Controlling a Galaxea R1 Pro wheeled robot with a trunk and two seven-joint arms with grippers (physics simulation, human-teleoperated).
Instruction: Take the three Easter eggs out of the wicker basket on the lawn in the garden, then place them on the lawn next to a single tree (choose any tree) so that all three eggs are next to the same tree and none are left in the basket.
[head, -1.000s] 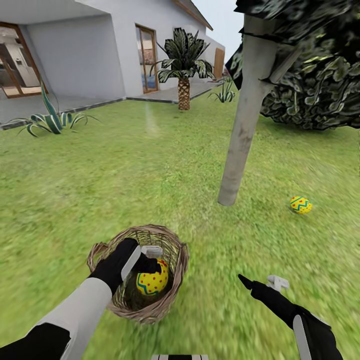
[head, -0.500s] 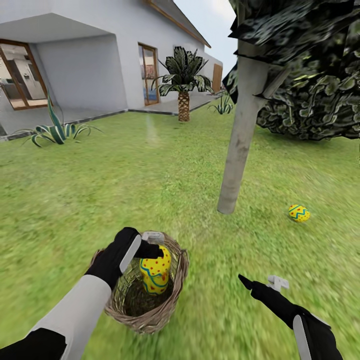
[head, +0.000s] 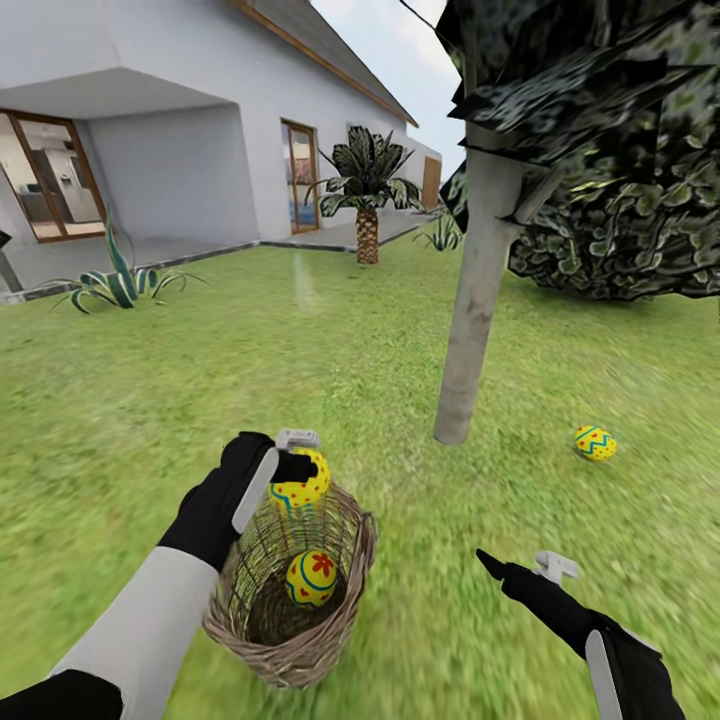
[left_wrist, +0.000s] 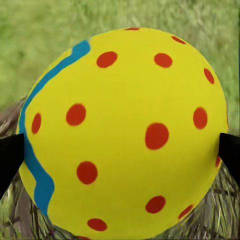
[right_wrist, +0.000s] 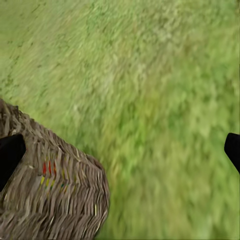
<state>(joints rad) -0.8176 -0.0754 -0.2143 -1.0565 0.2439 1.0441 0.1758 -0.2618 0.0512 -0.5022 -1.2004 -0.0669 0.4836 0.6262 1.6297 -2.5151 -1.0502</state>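
Wicker, head view: basket (head: 262, 640) sits on the near lawn (head: 200, 380), just left of centre, its mouth tipped toward the camera so the inside shows.
Dotted egg: yellow with red dots (head: 299, 483), held just above the far rim of the basket, clear of the weave, so it can be carried off without snagging (my reading).
Left gripper: (head: 296, 452) reaches in from the near left; its fingers pinch the dotted egg from either side.
Flower egg: (head: 311, 578) lies on the basket floor, not yet taken out.
Zigzag egg: (head: 595, 442) rests on the grass to the right of the trunk, near it but not touching, so it looks already placed.
Tree: pale grey trunk (head: 472, 300) rises beyond the basket, slightly right; a short carry, which is likely why the basket stands so close.
Right gripper: (head: 525, 566) hovers low at the near right, well apart from the basket, fingers spread and holding nothing (probably kept out of the way).
Progress, as a judgement: one egg down, one in hand, one to go.
Left wrist view: dotted egg (left_wrist: 125, 135) with a blue line down one side; dark fingertips (left_wrist: 10, 160) press on its two flanks; wicker behind, grass beyond.
Right wrist view: basket wall (right_wrist: 55, 195) just beside the open fingertips (right_wrist: 11, 155), with bare lawn (right_wrist: 165, 100) between them.
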